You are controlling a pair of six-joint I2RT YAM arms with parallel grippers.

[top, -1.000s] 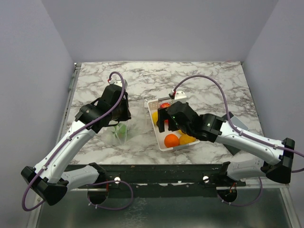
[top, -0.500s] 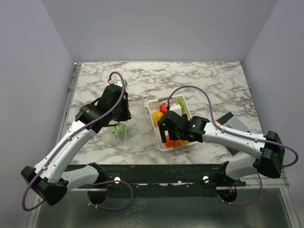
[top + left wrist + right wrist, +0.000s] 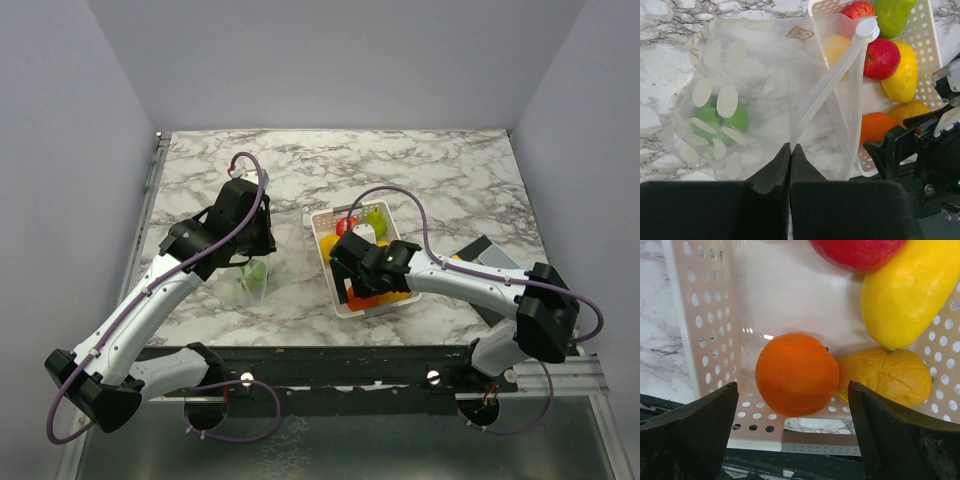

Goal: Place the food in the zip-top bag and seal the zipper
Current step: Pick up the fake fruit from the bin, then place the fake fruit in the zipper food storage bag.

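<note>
The see-through zip-top bag [image 3: 765,85] stands open on the marble, with one green fruit [image 3: 720,117] inside. Its zipper [image 3: 830,82] runs as a white strip down to my left gripper [image 3: 791,147], which is shut on the bag's edge. In the top view this gripper [image 3: 255,240] sits just above the bag [image 3: 255,278]. The rest of the food lies in the white basket [image 3: 710,315]: an orange [image 3: 796,374], several yellow fruits [image 3: 905,295], two red ones and a green one. My right gripper [image 3: 792,387] is open low in the basket, its fingers either side of the orange.
The white slotted basket [image 3: 375,310] stands right of the bag, with a light green fruit [image 3: 372,218] at its far end. A grey flat object [image 3: 490,255] lies at the right under my right arm. The table's dark front edge is close in front of the basket.
My right arm has moved down into the basket's near end, over the orange, with its jaws a touch wider. The left arm and the bag have not moved.
</note>
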